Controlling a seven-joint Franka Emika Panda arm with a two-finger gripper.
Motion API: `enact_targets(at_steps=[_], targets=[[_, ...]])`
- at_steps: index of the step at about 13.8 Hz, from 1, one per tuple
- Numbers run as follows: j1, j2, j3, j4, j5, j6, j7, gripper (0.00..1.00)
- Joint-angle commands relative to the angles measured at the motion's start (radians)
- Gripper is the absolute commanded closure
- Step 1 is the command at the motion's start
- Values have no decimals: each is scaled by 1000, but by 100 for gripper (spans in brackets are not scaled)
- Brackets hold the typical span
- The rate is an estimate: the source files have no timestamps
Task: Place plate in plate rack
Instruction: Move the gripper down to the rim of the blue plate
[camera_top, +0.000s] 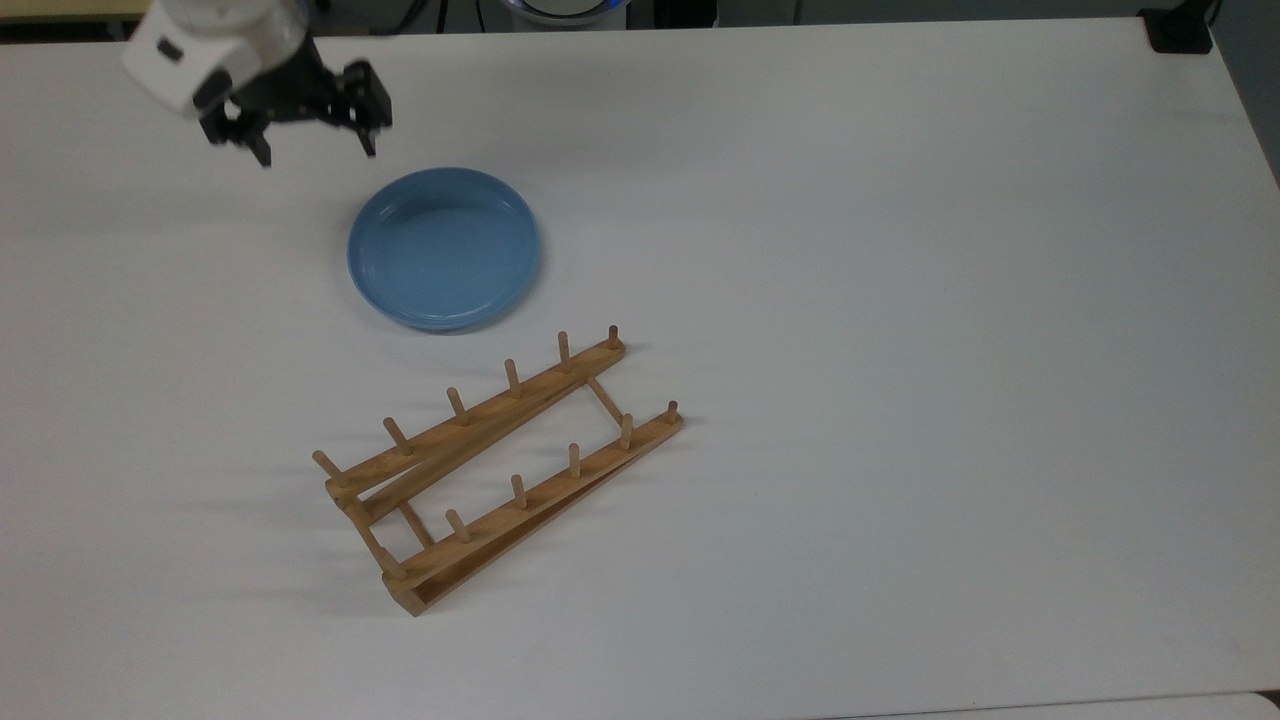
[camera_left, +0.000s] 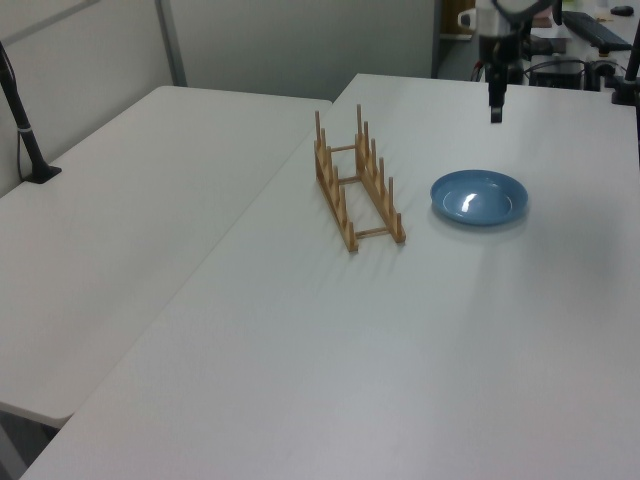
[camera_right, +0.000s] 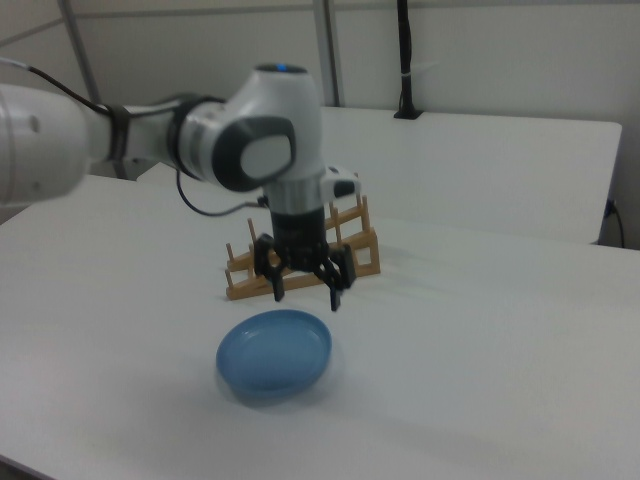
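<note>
In the top view, the tool hangs released, fingers spread, above the bench just up and left of the plate, touching nothing. The plate lies flat on the bench. Below it, apart, stands the rack, running diagonally, holding nothing.

We see bare white table on every side of the round light-blue plate. The light-brown wooden peg rack stands near it, apart, its upright pegs the one obstacle in the top view's lower half.
</note>
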Motion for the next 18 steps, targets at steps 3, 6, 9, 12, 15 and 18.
enact_targets(at_steps=[3, 6, 9, 12, 15, 18], targets=[[-3, 142, 2, -20, -15, 132, 19, 1], [-3, 179, 2, -20, -13, 162, 66, 0], [-1, 197, 3, -18, -12, 190, 204, 1], [-1, 206, 3, -17, -6, 190, 282, 40], [-1, 208, 6, -17, 1, 190, 322, 67], [-1, 211, 8, -18, 11, 192, 327, 73]])
